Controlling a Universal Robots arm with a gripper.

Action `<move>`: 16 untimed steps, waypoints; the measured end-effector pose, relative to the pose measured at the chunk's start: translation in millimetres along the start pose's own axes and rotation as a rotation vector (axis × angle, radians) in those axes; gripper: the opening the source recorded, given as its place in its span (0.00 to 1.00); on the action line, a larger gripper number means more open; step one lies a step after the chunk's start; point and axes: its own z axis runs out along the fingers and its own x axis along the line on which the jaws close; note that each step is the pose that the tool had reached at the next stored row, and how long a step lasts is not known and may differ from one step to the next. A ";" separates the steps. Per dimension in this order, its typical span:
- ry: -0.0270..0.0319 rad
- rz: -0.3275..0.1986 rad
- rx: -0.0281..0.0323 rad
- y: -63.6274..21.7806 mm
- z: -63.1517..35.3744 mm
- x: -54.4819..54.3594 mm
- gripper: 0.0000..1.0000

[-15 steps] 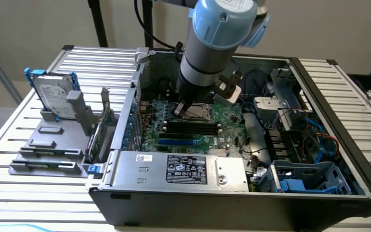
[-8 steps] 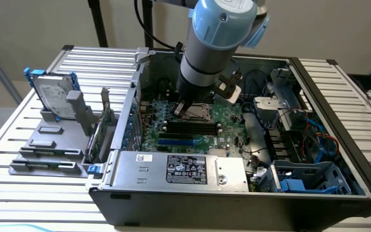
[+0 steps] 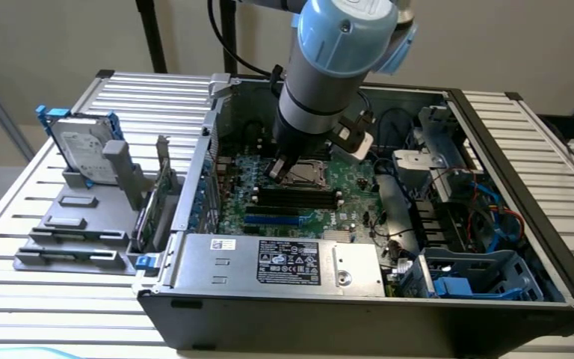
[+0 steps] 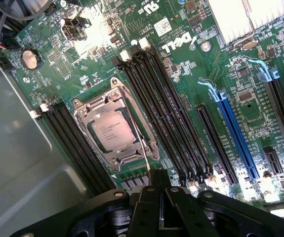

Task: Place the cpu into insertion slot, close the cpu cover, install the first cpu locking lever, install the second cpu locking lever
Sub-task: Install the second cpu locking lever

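Already the cpu (image 4: 113, 130) lies flat in the insertion slot (image 4: 116, 129), silver top upward, its printed face square with the socket and set parallel to the memory slots (image 4: 161, 113) beside it. Over it the cpu cover (image 4: 90, 117) is down, framing the chip through its window. A thin locking lever (image 4: 141, 143) runs along one side of the socket, its long axis pointing toward the tool (image 4: 159, 190), whose fingers are pressed together at the lever's near end; whether they actually pinch it cannot be told.

From the exterior view's left: a hard drive (image 3: 80, 142) stands upright in a grey holder (image 3: 72, 224) near the table's (image 3: 28, 299) left edge, then the open computer case (image 3: 367, 314) with its green motherboard (image 3: 347, 187), the arm (image 3: 327, 75) reaching down into it, and blue drive bays (image 3: 477, 277) toward the right corner. A pale wall stands behind.
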 end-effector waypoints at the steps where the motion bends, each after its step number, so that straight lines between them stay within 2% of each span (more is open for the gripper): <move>1: 0.0000 0.000 0.0000 0.0 0.0 0.0 0.11; 8: 0.0003 0.001 -0.0004 0.0 0.0 0.0 0.11; 16: 0.0047 0.016 -0.0044 -0.2 1.2 1.0 0.11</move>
